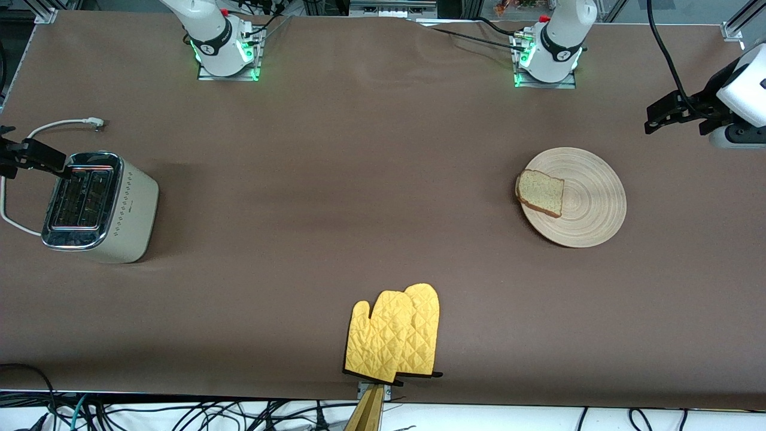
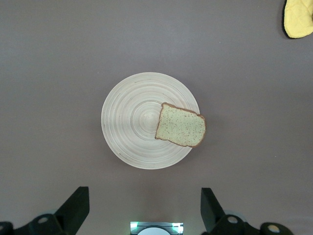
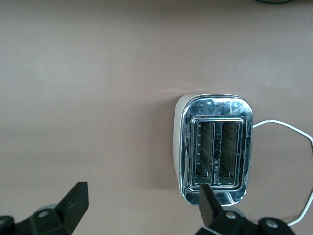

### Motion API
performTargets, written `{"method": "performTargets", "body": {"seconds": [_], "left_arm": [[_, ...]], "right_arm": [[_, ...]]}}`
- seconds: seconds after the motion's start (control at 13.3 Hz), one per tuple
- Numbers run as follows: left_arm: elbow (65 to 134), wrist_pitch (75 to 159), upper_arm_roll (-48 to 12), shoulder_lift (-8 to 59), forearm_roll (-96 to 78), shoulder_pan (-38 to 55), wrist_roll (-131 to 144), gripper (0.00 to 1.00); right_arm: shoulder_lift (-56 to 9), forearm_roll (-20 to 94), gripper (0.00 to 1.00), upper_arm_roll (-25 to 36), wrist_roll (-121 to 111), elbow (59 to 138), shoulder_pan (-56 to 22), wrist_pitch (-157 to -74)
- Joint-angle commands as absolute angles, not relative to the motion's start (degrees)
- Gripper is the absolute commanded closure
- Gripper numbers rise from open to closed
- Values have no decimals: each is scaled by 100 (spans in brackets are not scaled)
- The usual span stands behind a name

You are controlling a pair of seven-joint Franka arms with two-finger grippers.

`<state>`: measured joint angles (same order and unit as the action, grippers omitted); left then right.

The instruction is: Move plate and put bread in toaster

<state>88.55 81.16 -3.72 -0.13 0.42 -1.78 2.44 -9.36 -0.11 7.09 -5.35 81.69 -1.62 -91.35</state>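
The right gripper (image 1: 18, 157) hangs in the air at the right arm's end of the table, over the edge of the toaster (image 1: 100, 206). Its fingers (image 3: 73, 200) are spread wide and hold nothing. The toaster sits on the brown table (image 1: 335, 179) with its two slots facing up, and both slots look empty. Its white cord (image 1: 54, 127) curls on the table beside it.

In the middle, close to the front camera, two yellow oven mitts (image 1: 395, 335) lie flat, one partly on top of the other.

Toward the left arm's end is the round wooden plate (image 1: 589, 200). The bread (image 1: 541, 193) lies flat on the plate, at the rim that faces the toaster, and it sticks out a little past the rim.

The left gripper (image 1: 676, 111) hangs in the air near the plate at the left arm's end of the table. Its fingers (image 2: 76, 205) are wide apart and hold nothing
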Motion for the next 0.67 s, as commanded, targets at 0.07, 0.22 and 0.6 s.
{"method": "performTargets", "body": {"seconds": [0.07,0.22,0.6], "left_arm": [[8701,8007,-387,53,106,-211,114,0],[8701,8007,-387,53,106,-211,114,0],[8701,8007,-387,53,114,-211,114,0]], "right_arm": [[-958,-62,0,703,-536,8086,-167,-9123],[-958,-53,0,729,-554,8086,-132,-9132],[-958,-53,0,721,-536,8077,-141,-9149]]}}
